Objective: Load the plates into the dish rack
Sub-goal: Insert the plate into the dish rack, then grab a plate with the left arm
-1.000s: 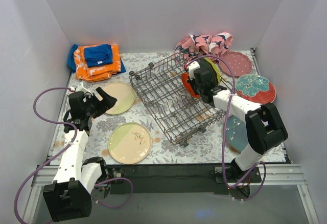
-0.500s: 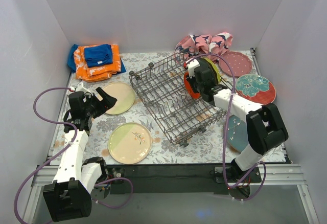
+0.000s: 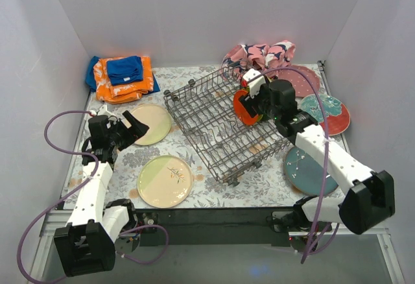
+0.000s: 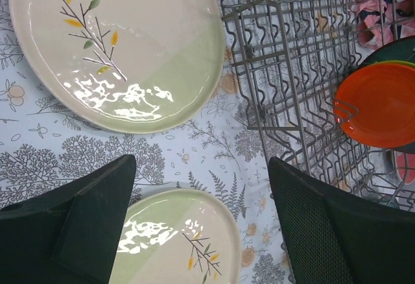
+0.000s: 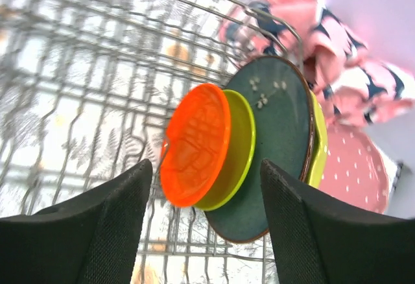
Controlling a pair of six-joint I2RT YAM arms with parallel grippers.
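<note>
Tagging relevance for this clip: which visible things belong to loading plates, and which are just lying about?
Job: grey wire dish rack; round orange plate, lime plate, dark green plate racked; cream-and-green leaf-sprig plate; speckled blue plate; dotted pink plate.
Lying about: pink-and-navy patterned cloth; folded orange and blue cloths.

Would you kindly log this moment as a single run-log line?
right end effector: open, empty, facing orange plate standing in dish rack | left end effector: open, empty, near leaf-sprig plate

L arm (image 3: 91, 196) & R arm (image 3: 331, 159): white links, blk joints, purple cables (image 3: 65, 112), blk mesh-textured fingers (image 4: 331, 232).
</note>
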